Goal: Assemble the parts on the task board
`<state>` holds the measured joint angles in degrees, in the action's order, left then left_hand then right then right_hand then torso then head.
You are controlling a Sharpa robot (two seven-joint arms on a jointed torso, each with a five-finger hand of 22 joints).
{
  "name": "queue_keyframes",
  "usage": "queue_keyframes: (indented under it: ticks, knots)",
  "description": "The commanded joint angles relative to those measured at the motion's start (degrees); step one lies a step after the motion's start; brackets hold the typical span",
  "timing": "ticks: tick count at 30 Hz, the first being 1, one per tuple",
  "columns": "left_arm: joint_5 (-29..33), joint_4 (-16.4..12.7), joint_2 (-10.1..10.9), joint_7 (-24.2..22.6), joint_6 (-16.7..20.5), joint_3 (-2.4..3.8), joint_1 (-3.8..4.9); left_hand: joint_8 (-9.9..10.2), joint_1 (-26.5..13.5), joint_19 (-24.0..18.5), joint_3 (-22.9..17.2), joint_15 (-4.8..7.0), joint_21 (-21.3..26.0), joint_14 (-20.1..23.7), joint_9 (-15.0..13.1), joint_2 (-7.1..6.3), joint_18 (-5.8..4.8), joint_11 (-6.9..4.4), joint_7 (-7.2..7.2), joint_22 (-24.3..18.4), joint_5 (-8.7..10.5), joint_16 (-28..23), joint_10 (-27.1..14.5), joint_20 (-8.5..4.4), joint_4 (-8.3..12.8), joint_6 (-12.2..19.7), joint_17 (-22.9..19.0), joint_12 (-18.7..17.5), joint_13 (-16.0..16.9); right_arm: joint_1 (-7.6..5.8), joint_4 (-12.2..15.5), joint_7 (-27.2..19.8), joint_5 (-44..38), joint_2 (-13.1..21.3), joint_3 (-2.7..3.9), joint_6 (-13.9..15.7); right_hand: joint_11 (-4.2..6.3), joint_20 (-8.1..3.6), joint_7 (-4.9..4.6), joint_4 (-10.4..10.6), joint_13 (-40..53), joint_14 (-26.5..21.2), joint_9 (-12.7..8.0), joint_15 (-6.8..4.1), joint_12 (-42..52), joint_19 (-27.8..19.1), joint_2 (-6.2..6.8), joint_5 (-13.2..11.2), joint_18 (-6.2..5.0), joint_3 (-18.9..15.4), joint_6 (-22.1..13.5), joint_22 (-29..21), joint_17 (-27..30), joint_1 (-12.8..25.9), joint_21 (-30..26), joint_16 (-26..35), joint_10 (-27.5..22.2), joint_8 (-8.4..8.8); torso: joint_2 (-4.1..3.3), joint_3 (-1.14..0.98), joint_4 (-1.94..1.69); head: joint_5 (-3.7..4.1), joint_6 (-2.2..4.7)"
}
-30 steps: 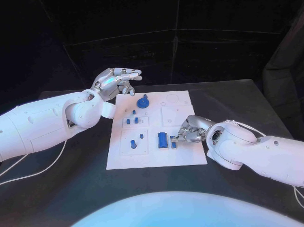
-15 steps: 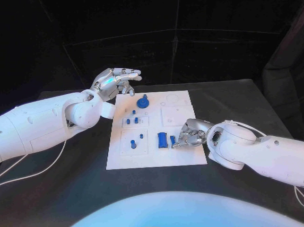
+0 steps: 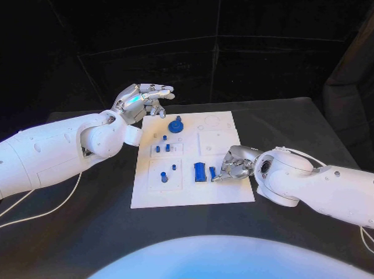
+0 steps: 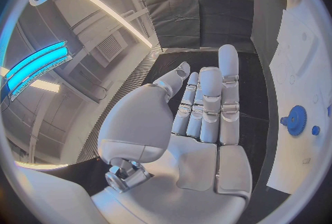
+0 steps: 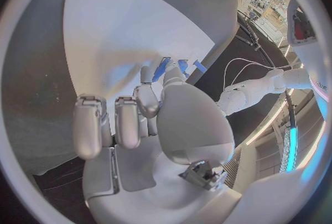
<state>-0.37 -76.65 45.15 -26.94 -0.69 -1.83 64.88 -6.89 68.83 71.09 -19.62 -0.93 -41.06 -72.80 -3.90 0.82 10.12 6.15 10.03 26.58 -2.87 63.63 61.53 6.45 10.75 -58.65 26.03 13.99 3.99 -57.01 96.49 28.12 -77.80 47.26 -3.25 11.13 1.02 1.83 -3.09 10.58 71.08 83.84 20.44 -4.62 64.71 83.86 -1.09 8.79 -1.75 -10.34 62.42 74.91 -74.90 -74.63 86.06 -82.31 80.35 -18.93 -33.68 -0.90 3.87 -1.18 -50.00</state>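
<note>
Roughly midway is a fair judgement of the assembly. On the task board [image 3: 191, 195], a flat white plate lying in the middle of the black worktop [image 3: 304, 125], several small blue parts already stand upright in their recessed squares: a toothed blue gear [image 3: 175, 124] near the far edge, a cluster of short blue pegs [image 3: 161, 145] behind the middle, and two more blue pegs [image 3: 163, 176] in the near left square. Other outlined recesses on the board's right half look unfilled, so more seating appears to remain.

The right hand [image 3: 233, 165] is low over the board's near right part, its silver fingers curled in towards two upright blue blocks [image 3: 205, 172]. The right wrist view shows its fingertips [image 5: 162, 77] just at those blue pieces, but whether it truly pinches one or only touches them cannot be told.

The left hand [image 3: 142, 99] hangs above the board's far left corner, holding nothing; in its wrist view the fingers [image 4: 207, 105] lie straight and side by side, the thumb apart.

The board looks matte, rigid and thin with shallow moulded outlines. The parts seem hard, smooth plastic: the gear round and ridged, the pegs cylindrical, the blocks slab-sided. Both hands are bright jointed metal on glossy white arms.
</note>
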Motion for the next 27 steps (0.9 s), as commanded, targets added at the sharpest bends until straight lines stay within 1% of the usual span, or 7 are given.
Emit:
queue_keyframes:
  ticks: [1,7,11,16,21,25,27]
  knots:
    - [0.1,0.1,0.0,-0.1,-0.8,0.03,0.08,-0.3,0.2,-0.3,0.3,-0.05,0.2,0.5,0.1,0.15,0.36,-0.04,0.27,-0.1,-0.24,-0.3,-0.4,0.15,0.1,0.2,-0.1,0.2,-0.1,-0.06,-1.0,0.0,0.4,-0.4,-0.01,-0.9,-0.04,0.11,-0.14,-0.2,0.1,3.8,0.1,0.05,0.4,3.0,-0.67,0.3,0.46,-0.1,0.2,11.1,-2.8,0.2,0.0,0.0,0.0,0.07,-0.01,-0.06,-0.07,-0.09,0.00]
    - [0.1,0.1,-0.1,0.0,-0.9,0.03,0.08,-0.3,0.2,-0.3,0.3,-0.05,0.2,0.5,0.1,0.15,0.36,-0.04,0.27,-0.1,-0.24,-0.3,-0.4,0.15,0.1,0.2,-0.1,0.2,-0.1,-0.07,-1.4,-0.1,0.8,-1.1,-0.01,-3.4,0.04,0.08,-0.06,-0.9,0.1,3.8,0.2,0.00,0.4,3.0,-0.57,-0.3,0.44,-0.3,0.1,11.1,-2.7,-0.7,-0.1,0.1,0.0,0.13,-0.05,-0.05,0.02,-0.24,0.00]
    - [-0.1,0.2,-0.1,0.2,-1.0,0.02,0.08,-0.3,0.2,-0.3,0.3,-0.05,0.2,0.5,0.1,0.15,0.36,-0.04,0.27,-0.1,-0.24,-0.3,-0.4,0.15,0.1,0.2,-0.1,0.2,-0.1,-0.07,-1.6,0.1,0.8,-1.4,-0.01,-5.2,0.06,0.03,-0.06,-2.6,0.0,3.8,0.4,-0.04,0.1,2.9,-0.56,-2.4,0.40,-0.2,0.0,11.0,-2.6,-2.7,-0.2,0.1,-0.1,0.25,0.04,0.03,0.07,-0.24,0.00]
    - [-0.2,0.2,-0.1,0.4,-1.1,0.02,0.08,-0.4,0.3,-0.3,0.4,-0.07,0.3,0.6,0.1,0.26,0.36,-0.02,0.30,-0.1,-0.23,-0.4,-0.5,0.16,0.1,0.3,-0.3,0.3,-0.1,-0.07,-1.4,0.2,0.7,-1.2,-0.01,-5.3,0.03,0.04,-0.13,-3.0,-0.1,3.8,0.5,-0.01,-0.1,2.8,-0.50,-2.9,0.38,-0.3,-0.1,10.9,-2.5,-3.1,-0.3,0.2,-0.2,0.34,0.06,-0.02,0.04,-0.20,0.00]
    - [-0.2,0.2,-0.1,0.4,-1.2,0.02,0.08,-0.4,0.3,-0.3,0.4,-0.07,0.3,0.6,0.1,0.26,0.36,-0.02,0.30,-0.1,-0.23,-0.4,-0.5,0.16,0.1,0.3,-0.3,0.3,-0.1,-0.07,-0.7,-0.9,1.2,-0.5,-0.01,-2.7,-0.21,0.14,-0.40,-2.5,-0.3,3.7,0.5,0.16,-0.4,2.6,-0.34,-2.3,0.28,-1.1,-0.4,10.6,-2.1,-1.7,-0.6,0.5,-0.4,0.60,0.09,-0.02,0.03,-0.17,0.00]
    - [-0.2,0.4,-0.1,0.3,-1.1,0.01,0.08,-0.4,0.3,-0.3,0.4,-0.07,0.3,0.6,0.1,0.26,0.36,-0.01,0.31,-0.1,-0.23,-0.4,-0.5,0.16,0.1,0.3,-0.3,0.3,-0.1,-0.08,0.5,-5.1,4.1,1.2,-0.01,2.5,-0.72,0.41,-1.01,-1.8,-2.0,3.2,0.4,0.54,-3.0,1.2,0.26,0.8,-0.24,-2.5,-1.9,8.9,-0.2,-0.1,-2.3,1.8,-1.8,1.55,0.19,0.03,0.07,-0.08,0.00]
    - [-0.2,0.6,-0.1,0.1,-1.0,0.01,0.08,-0.3,0.3,-0.3,0.5,-0.08,0.3,0.6,0.1,0.20,0.35,0.01,0.33,-0.1,-0.22,-0.4,-0.5,0.17,0.1,0.3,-0.4,0.3,-0.1,-0.10,1.1,-8.1,6.6,2.2,0.01,4.5,-1.12,0.64,-1.50,-1.7,-3.1,3.0,0.2,0.85,-4.6,0.6,0.31,1.5,-0.49,-2.9,-3.4,8.1,0.5,-0.1,-3.2,2.4,-2.8,2.34,0.30,0.10,0.11,-0.04,0.05]
